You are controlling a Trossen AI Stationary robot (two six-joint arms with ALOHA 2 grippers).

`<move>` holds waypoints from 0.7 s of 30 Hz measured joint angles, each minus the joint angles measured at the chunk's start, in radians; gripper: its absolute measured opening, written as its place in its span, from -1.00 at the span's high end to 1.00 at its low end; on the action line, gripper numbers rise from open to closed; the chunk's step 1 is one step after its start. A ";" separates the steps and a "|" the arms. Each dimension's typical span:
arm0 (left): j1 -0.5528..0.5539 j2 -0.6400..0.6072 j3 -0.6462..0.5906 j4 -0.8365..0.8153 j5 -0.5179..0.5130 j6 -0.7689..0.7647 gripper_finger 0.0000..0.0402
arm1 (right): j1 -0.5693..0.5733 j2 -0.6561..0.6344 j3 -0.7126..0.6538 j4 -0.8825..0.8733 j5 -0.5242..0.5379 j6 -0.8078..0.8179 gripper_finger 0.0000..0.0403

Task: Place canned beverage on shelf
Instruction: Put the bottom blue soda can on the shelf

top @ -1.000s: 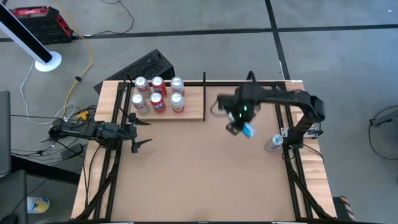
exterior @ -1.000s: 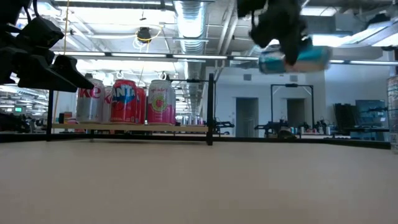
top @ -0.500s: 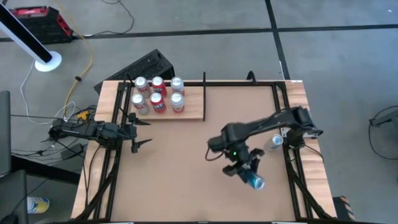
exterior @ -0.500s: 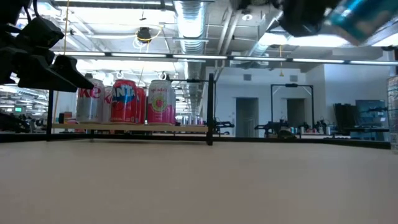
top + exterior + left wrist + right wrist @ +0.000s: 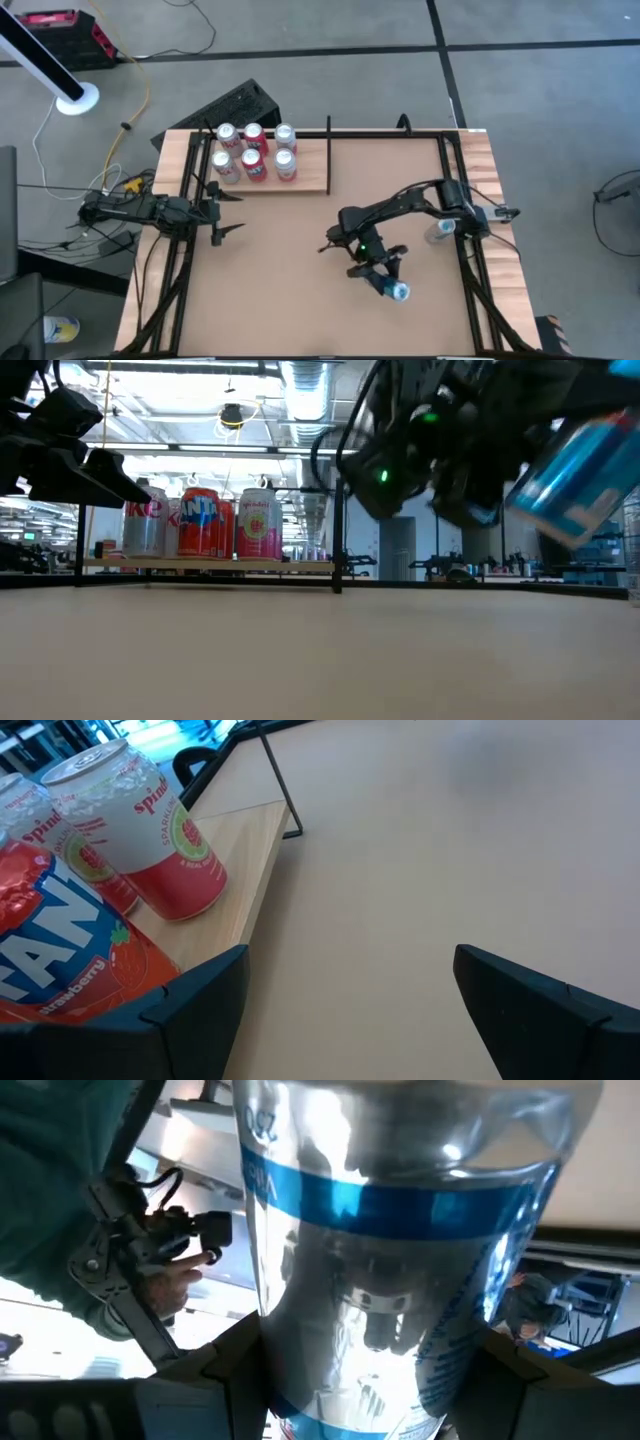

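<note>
My right gripper (image 5: pixel 383 282) is shut on a blue and silver canned beverage (image 5: pixel 392 290), above the table's near right part. In the low view the can (image 5: pixel 578 472) hangs tilted, well off the table. The shelf (image 5: pixel 300 172), a pale wood plank with a thin black upright (image 5: pixel 328 150), lies at the far left and carries several upright cans (image 5: pixel 253 152). My left gripper (image 5: pixel 228 212) waits open at the table's left edge, just nearer than the shelf, with nothing between its fingers (image 5: pixel 190 1005). My right gripper pinches the can's round side wall (image 5: pixel 400 1280) between its two fingers (image 5: pixel 205 1370), one on each side. The fingers reach toward the table's near edge, slanting slightly down, and lie across the can. The can is lifted clear of the table and tilted.
A second silver and blue can (image 5: pixel 438 230) stands at the right edge beside the right arm's base. A black frame rail (image 5: pixel 385 134) runs along the table's far edge. The brown tabletop (image 5: pixel 290 290) between the shelf and the near edge is bare.
My right gripper has swung from the table's far middle toward the near edge and come down, tipping from pointing steeply down to nearly level. The can has gone with it, still held, and now hangs lower and tilted.
</note>
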 joint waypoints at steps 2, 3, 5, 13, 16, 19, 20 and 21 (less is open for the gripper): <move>0.000 0.000 0.000 0.000 0.000 0.000 -0.67 | -0.012 0.018 0.000 0.001 0.001 -0.021 -0.25; 0.000 0.000 0.000 0.000 0.000 0.000 -0.67 | -0.018 0.026 0.000 -0.001 0.000 -0.031 -0.25; 0.000 0.000 0.000 0.000 0.000 0.000 -0.67 | -0.027 0.041 0.000 -0.001 0.000 -0.044 -0.25; 0.000 0.000 0.000 0.000 0.000 0.000 -0.67 | -0.052 0.065 0.000 0.006 0.005 -0.080 -0.37; 0.000 0.000 0.000 0.000 0.000 0.000 -0.67 | -0.052 0.075 0.001 0.002 0.006 -0.090 -0.38; 0.000 0.000 0.000 0.000 0.000 0.000 -0.67 | -0.057 0.075 0.001 0.021 0.007 -0.086 -0.38; 0.000 0.000 0.000 0.000 0.000 0.000 -0.67 | -0.057 0.075 0.002 0.023 0.008 -0.086 -0.38; 0.000 0.000 0.000 0.000 0.000 0.000 -0.67 | -0.058 0.075 0.002 0.022 0.011 -0.085 -0.39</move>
